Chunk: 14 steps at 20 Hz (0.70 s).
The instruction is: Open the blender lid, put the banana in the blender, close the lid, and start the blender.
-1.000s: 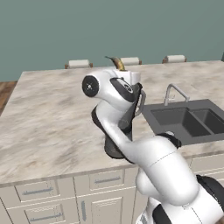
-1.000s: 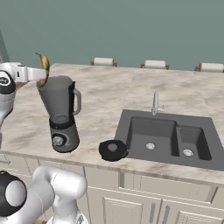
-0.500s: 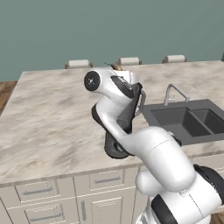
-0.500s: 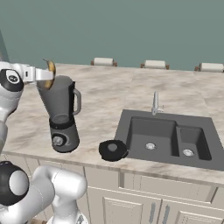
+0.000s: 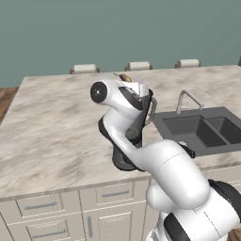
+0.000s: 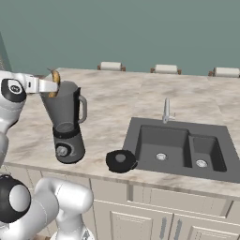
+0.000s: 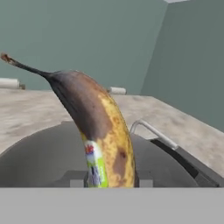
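The blender (image 6: 66, 123) stands on the counter with its jar open at the top, its knob facing front. My gripper (image 6: 49, 86) is shut on the banana (image 6: 56, 83) and holds it at the jar's left rim, with its lower end dipping into the mouth. In the hand view the banana (image 7: 101, 136) stands upright over the jar's dark opening (image 7: 39, 159), with the jar handle (image 7: 153, 131) to the right. The black blender lid (image 6: 121, 161) lies on the counter right of the blender base. In the left base view my arm hides most of the blender; the banana's tip (image 5: 125, 77) pokes out above it.
A dark double sink (image 6: 180, 147) with a faucet (image 6: 166, 110) lies to the right of the lid. Chair backs (image 6: 165, 69) line the counter's far edge. Bare marble counter (image 5: 52, 127) stretches left of the blender.
My gripper has carried the banana to the right and down, from above the jar's left side to its rim. Blender and lid have not moved.
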Tool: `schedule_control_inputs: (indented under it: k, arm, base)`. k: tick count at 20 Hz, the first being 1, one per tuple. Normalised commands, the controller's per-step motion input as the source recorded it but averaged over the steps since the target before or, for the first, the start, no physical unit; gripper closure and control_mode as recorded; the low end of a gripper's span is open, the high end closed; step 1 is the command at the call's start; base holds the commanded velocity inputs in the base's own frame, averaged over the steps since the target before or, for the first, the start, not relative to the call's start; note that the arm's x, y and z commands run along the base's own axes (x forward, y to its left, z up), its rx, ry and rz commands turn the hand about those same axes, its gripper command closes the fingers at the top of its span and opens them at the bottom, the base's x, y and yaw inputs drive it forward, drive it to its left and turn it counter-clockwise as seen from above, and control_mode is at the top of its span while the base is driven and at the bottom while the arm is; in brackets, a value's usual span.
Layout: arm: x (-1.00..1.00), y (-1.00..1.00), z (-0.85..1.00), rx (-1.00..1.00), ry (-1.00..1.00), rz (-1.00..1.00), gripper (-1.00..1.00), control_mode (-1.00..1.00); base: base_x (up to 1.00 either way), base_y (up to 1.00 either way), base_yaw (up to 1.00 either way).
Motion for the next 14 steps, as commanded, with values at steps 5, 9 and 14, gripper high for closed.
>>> schedule_control_inputs:
  k: [5,9,14]
  arm:
    - [0.0,0.0,-0.32,-0.01,0.15,0.0,-1.0,-1.0]
    - [0.0,0.0,-0.09,-0.04,0.08,0.0,-1.0,-1.0]
    - [-0.09,-0.13,0.0,0.0,-0.01,-0.04,-1.0,-1.0]
  base:
    - [0.0,0.0,0.0]
    - [0.0,0.0,0.0]
    - [0.0,0.0,0.0]
